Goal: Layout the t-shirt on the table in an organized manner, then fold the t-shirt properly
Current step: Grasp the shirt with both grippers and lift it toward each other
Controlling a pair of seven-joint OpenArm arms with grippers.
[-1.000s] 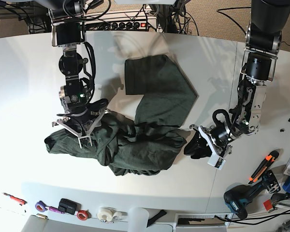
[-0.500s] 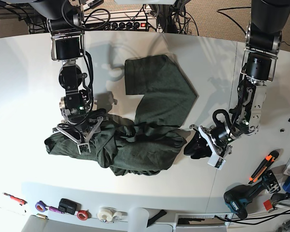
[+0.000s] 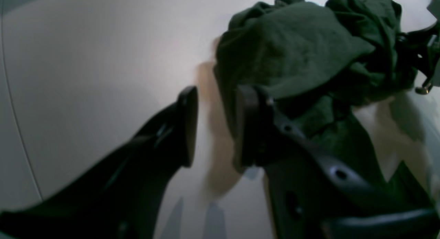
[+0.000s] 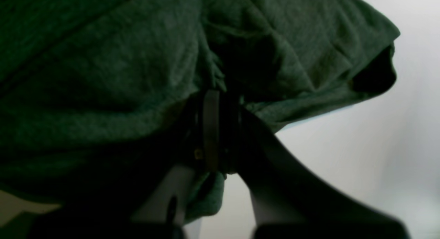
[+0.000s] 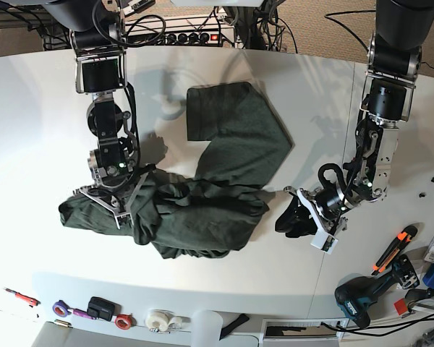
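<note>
The white table (image 5: 29, 108) is carrying the crumpled t-shirt (image 5: 202, 210); the right gripper (image 5: 112, 199) is pinching its near edge, while the left gripper (image 5: 304, 217), half-open and empty, is sitting beside the bunched part.

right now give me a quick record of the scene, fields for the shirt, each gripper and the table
garment: dark forest-green knit cotton t-shirt, crumpled at its lower part, one flatter section toward the far edge
surface: white smooth tabletop
right gripper: shut on the t-shirt, fabric bunched between its fingers
left gripper: open, empty, low over the table beside the shirt's edge
clutter: tape rolls and a cordless drill along the near edge
fold status: not yet laid flat
</note>
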